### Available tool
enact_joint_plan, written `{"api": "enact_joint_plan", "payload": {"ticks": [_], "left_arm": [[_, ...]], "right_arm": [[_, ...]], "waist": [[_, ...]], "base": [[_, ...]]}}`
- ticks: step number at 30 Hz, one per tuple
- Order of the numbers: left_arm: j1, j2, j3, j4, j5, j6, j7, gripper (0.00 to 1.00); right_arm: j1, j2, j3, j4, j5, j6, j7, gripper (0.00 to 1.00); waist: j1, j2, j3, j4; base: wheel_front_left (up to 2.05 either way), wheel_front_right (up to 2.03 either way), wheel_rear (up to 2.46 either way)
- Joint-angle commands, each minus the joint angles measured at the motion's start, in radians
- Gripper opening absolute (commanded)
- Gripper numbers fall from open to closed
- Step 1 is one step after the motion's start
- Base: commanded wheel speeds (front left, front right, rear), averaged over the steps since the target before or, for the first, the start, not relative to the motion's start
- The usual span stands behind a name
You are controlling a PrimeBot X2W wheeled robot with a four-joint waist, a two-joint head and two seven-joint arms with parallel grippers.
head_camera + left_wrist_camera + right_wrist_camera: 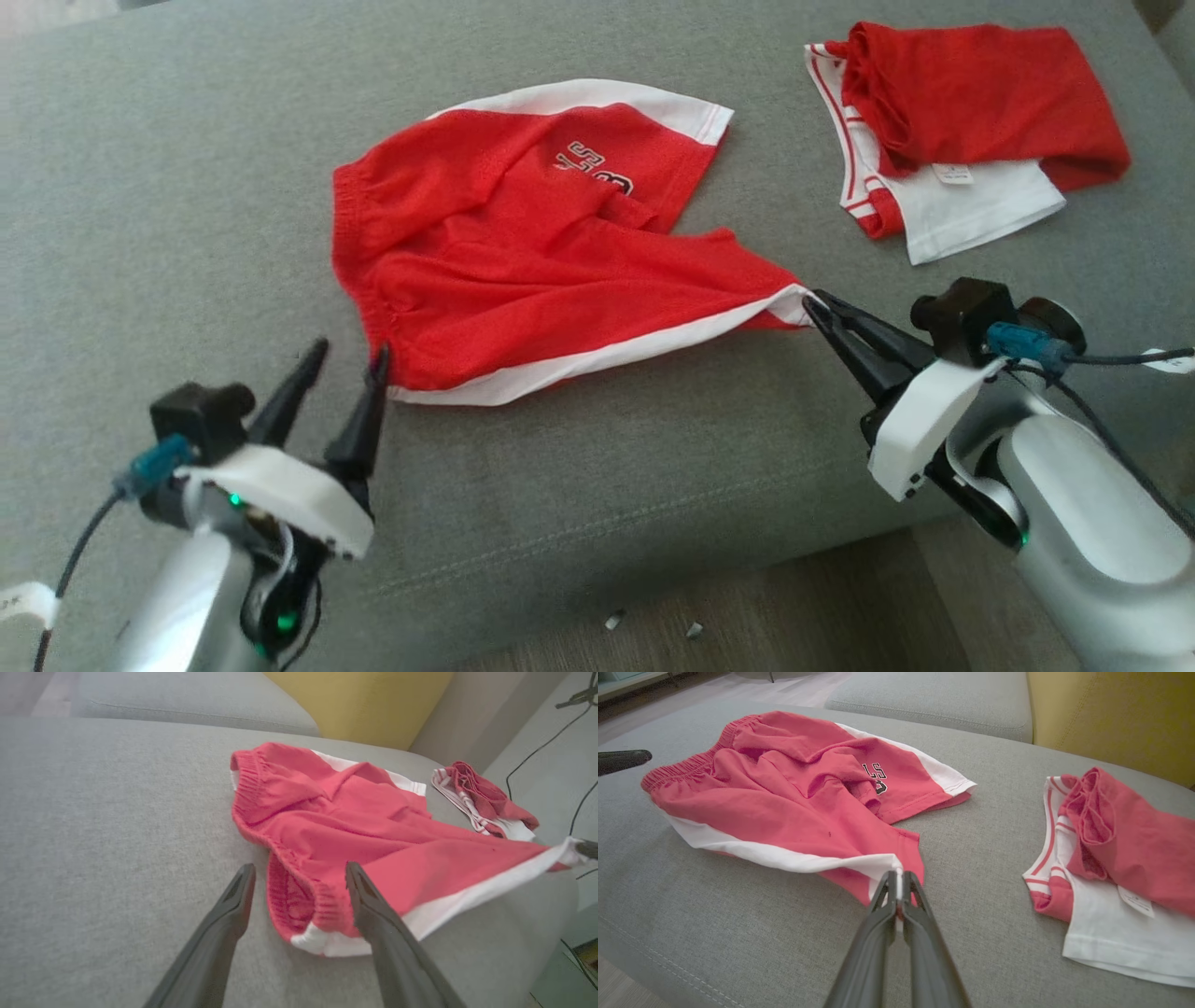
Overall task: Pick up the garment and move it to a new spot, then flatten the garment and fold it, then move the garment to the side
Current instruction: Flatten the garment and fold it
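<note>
While the right claw (810,301) pinches a hem corner of the shorts (523,252) — jaws tight on the cloth — the left claw (352,347) stands wide just beside their waistband; they lie rumpled on the sofa (140,187), a folded top (971,121) nearby.

Two garments are on one grey sofa (140,187): one red shorts (523,252) in the middle and one red-and-white shirt (962,131) far right. There are two grippers, the left gripper (352,350) and the right gripper (814,306). Two small white scraps (613,620) are on the near floor.
</note>
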Motion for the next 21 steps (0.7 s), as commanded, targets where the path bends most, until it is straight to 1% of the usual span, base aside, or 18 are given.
{"api": "enact_joint_plan", "payload": {"ticks": [1,6,9,13,17,21], "left_arm": [[-0.004,0.064,-0.01,-0.057,-0.034,-0.006,0.007,1.0],[0.019,0.143,-0.092,-0.089,-0.091,-0.006,0.024,1.0],[0.01,0.159,-0.112,-0.087,-0.099,-0.006,0.026,1.0],[-0.031,0.164,-0.159,-0.073,-0.116,-0.006,0.033,1.0],[-0.085,0.179,-0.213,-0.041,-0.125,-0.006,0.041,1.0],[-0.128,0.188,-0.243,0.005,-0.124,-0.006,0.033,1.0]], "right_arm": [[0.019,0.001,-0.015,-0.024,-0.013,0.003,-0.002,0.0],[0.025,0.008,-0.03,-0.021,-0.021,0.003,0.002,0.0],[0.025,0.01,-0.033,-0.024,-0.023,0.003,0.005,0.0],[0.022,0.009,-0.04,-0.033,-0.022,0.003,0.012,0.0],[0.011,0.008,-0.043,-0.043,-0.024,0.003,0.021,0.0],[0.006,0.008,-0.046,-0.047,-0.025,0.003,0.024,0.0]], "waist": [[0.0,-0.0001,-0.007,0.012],[0.0,-0.0001,-0.011,0.025],[0.0,-0.0001,-0.009,0.03],[0.0,-0.0001,0.003,0.036],[0.0,-0.0001,0.019,0.032],[0.0,-0.0001,0.027,0.026]], "base": [[0.0,0.0,0.0],[0.0,0.0,0.0],[0.0,0.0,0.0],[0.0,0.0,0.0],[0.0,0.0,0.0],[0.0,0.0,0.0]]}}
